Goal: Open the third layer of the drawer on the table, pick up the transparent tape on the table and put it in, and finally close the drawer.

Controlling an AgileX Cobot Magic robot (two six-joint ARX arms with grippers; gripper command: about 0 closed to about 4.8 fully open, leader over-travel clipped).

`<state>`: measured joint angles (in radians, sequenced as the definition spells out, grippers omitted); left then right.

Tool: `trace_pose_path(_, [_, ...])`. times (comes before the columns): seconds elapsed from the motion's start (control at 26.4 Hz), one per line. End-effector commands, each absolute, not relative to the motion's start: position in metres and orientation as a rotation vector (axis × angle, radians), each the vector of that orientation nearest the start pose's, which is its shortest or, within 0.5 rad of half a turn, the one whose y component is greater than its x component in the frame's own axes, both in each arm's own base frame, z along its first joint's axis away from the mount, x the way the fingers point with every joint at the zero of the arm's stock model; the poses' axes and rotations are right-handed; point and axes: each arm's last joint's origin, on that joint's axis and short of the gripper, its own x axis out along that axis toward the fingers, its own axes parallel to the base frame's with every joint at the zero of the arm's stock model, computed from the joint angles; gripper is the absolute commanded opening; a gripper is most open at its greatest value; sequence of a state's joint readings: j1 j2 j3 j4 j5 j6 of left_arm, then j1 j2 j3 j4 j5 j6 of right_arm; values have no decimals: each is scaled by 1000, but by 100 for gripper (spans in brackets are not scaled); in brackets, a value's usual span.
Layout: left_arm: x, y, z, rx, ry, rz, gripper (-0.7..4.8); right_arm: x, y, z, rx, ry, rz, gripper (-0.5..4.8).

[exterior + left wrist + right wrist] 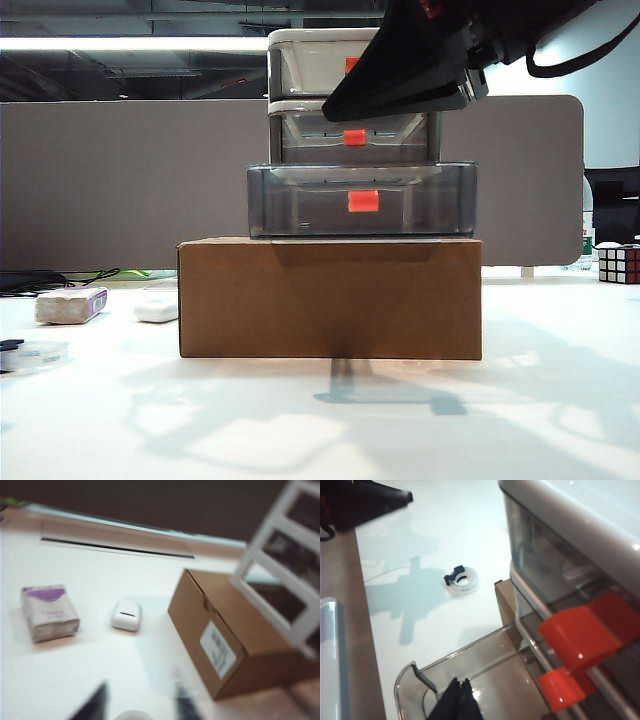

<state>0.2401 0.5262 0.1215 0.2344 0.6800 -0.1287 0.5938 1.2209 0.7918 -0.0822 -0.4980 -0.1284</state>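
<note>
The drawer (360, 130) stands on a brown cardboard box. Its third layer (362, 200) is pulled out, red-orange handle to the front, and its open tray (465, 652) looks empty. The transparent tape (35, 352) lies flat on the table (320, 420) at the far left, and in the right wrist view the tape (462, 581) sits beside the box. My right gripper (460, 682) is shut on nothing above the open tray. It shows as a dark wedge (330, 112) before the upper drawers. My left gripper (140, 690) is blurred, fingers apart with the tape's rim showing between them, off the exterior view.
The cardboard box (330, 298) carries the cabinet. A white-and-purple block (70, 305) and a small white oblong object (157, 310) lie left of it. A Rubik's cube (618, 263) sits far right. A dark arm (365, 502) hangs over the table beyond the tape.
</note>
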Motion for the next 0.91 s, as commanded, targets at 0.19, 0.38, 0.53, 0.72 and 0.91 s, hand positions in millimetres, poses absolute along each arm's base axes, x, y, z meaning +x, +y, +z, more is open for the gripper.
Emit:
trace_pose_path(0.19, [137, 11, 165, -26, 234, -397, 334, 206, 156, 261, -141, 453, 1105, -5])
trace_pose_path(0.38, [154, 9, 147, -32, 328, -432, 469, 206, 156, 261, -143, 452, 1105, -5])
trace_pose_path(0.53, [164, 4, 134, 67, 359, -467, 479, 206, 156, 261, -147, 450, 1106, -5])
trace_pose_path(0.72, [176, -5, 119, 183, 458, -499, 479, 206, 156, 261, -147, 451, 1107, -5])
trace_pose_path(0.91, [192, -10, 113, 239, 507, -528, 479, 206, 156, 259, -148, 464, 1107, -5])
